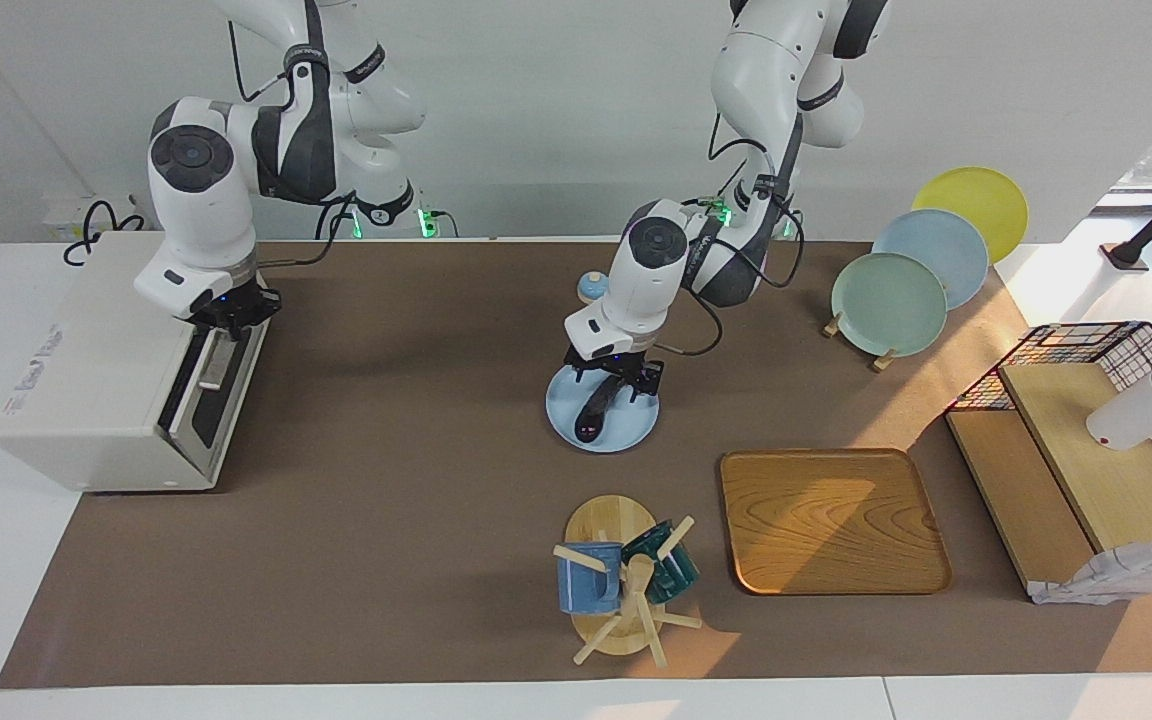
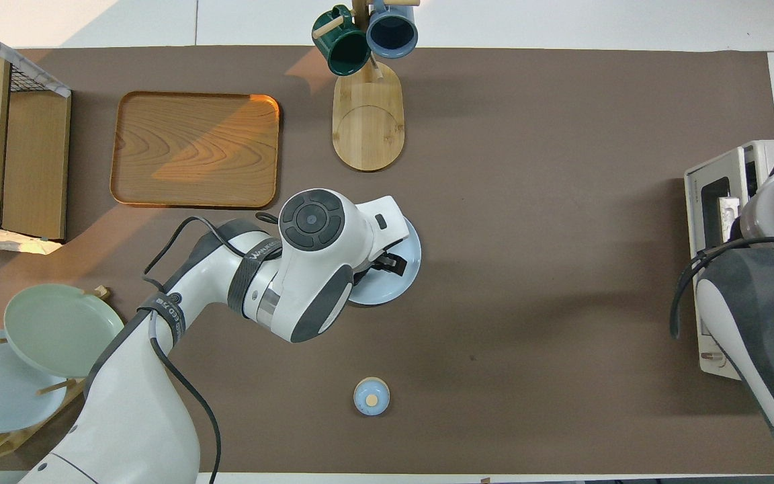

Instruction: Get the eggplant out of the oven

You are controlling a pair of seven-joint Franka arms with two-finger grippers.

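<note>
The eggplant (image 1: 591, 418) lies on a light blue plate (image 1: 631, 428) in the middle of the table, outside the oven (image 1: 86, 350). My left gripper (image 1: 614, 385) is down over the eggplant's stem end, open, with a finger on either side of it. In the overhead view the left arm covers the eggplant and much of the plate (image 2: 410, 250). The oven's dark glass door (image 1: 208, 390) stands nearly upright, still slightly ajar. At the door's top edge, just above the bar handle (image 1: 211, 365), is my right gripper (image 1: 228, 318), shut.
A small blue bell (image 1: 591, 288) sits nearer to the robots than the plate. A mug tree (image 1: 621, 575) and a wooden tray (image 1: 831, 520) lie farther out. A rack of plates (image 1: 891, 300) and a wire shelf (image 1: 1086, 430) stand toward the left arm's end.
</note>
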